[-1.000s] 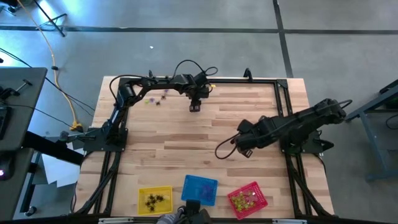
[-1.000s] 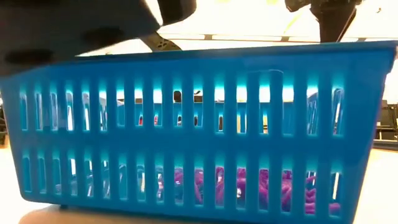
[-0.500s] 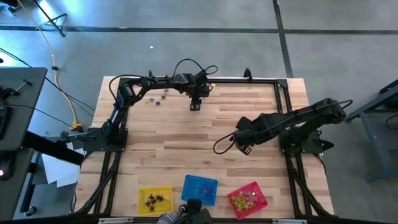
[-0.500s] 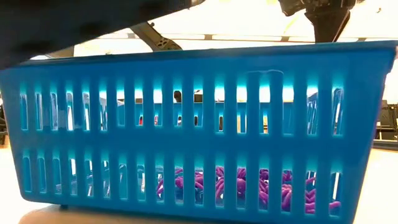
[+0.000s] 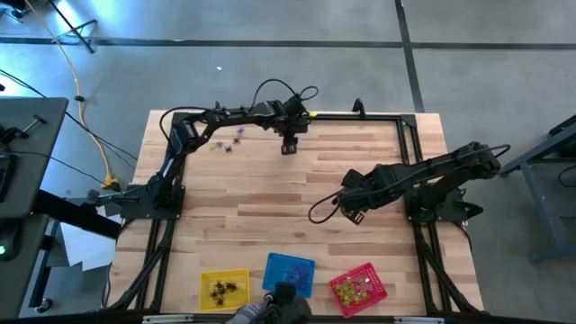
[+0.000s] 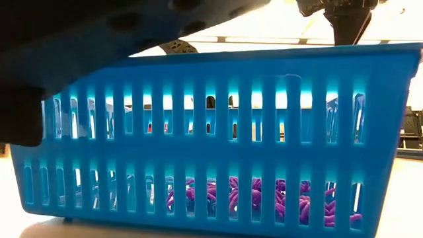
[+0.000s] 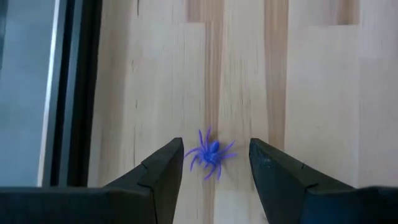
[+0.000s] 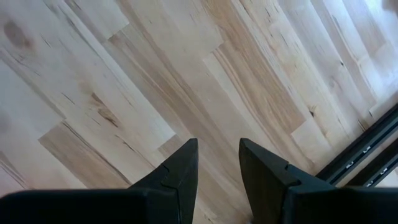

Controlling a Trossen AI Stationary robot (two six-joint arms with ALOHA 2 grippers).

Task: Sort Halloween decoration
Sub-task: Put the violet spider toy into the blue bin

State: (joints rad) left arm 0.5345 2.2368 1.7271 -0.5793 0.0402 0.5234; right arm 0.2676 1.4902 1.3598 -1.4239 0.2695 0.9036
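Spider [image 7: 209, 154], purple, lies on the table [image 7: 311, 74] near its far edge, between the left gripper's [image 7: 214, 165] part-open, empty jaws. Pickup step: lower, close. Right gripper [image 8: 216, 158], part-open and empty, waits mid-table.

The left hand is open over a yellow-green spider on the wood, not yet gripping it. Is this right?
Only the colour is wrong. The left wrist view shows the left hand open around a purple spider lying on the wood, not yet gripped.
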